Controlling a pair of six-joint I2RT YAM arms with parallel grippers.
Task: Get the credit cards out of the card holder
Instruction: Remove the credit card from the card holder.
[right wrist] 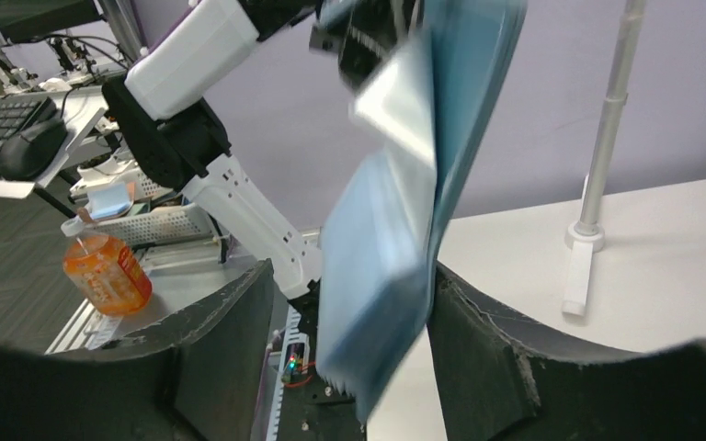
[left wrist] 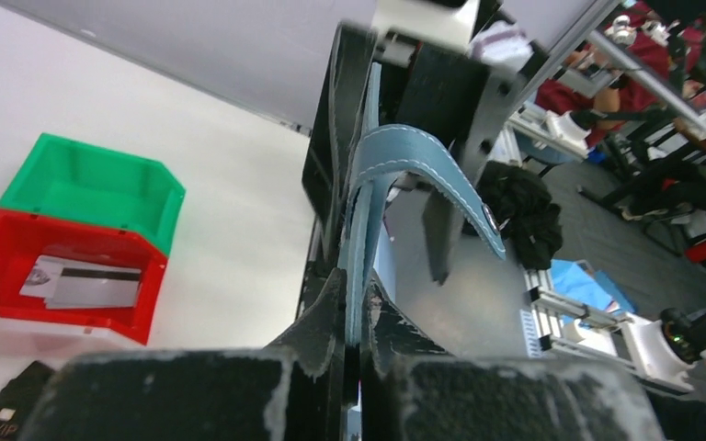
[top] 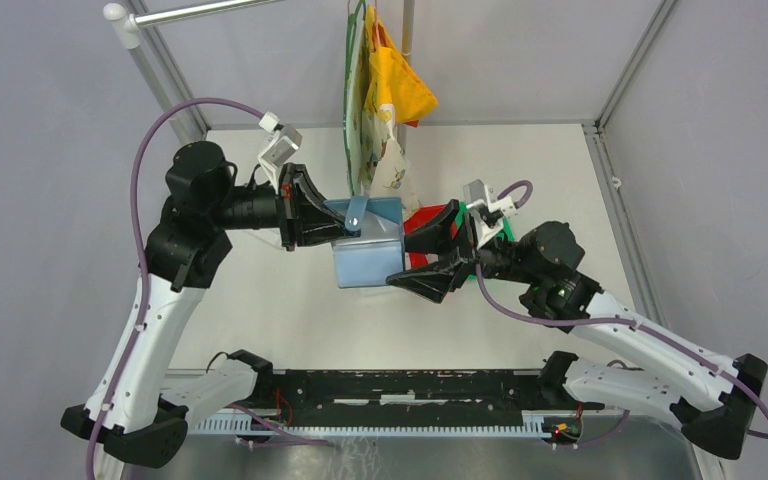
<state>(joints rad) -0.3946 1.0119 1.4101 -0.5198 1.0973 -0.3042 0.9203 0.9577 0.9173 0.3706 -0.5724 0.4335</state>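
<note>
- The teal-blue card holder (top: 368, 243) is held up off the white table (top: 260, 320), near its middle, between the two grippers.
- The left gripper (top: 335, 226) comes in from the left. Its fingers are pressed together on the card holder's left edge, as its wrist camera shows.
- The card holder's tab (left wrist: 421, 162) curls up and over to the right, loose.
- The right gripper (top: 400, 257) reaches in from the right with its fingers spread wide. The card holder's hanging flap lies in the gap between them. Whether either finger touches it cannot be told.
- In the right wrist view the card holder hangs open, lighter blue inside, with a pale card (right wrist: 393, 99) showing at its upper part.
- A red bin (left wrist: 28, 241) stands on the table just beyond the right gripper, with a green bin (left wrist: 92, 188) touching its right side.
- A grey-white card (left wrist: 83, 285) with a dark stripe lies flat in the red bin.
- A dark card (left wrist: 14, 412) lies on the table near the red bin.
- Fabric bags (top: 385, 95), yellow and patterned, hang at the far side.
</note>
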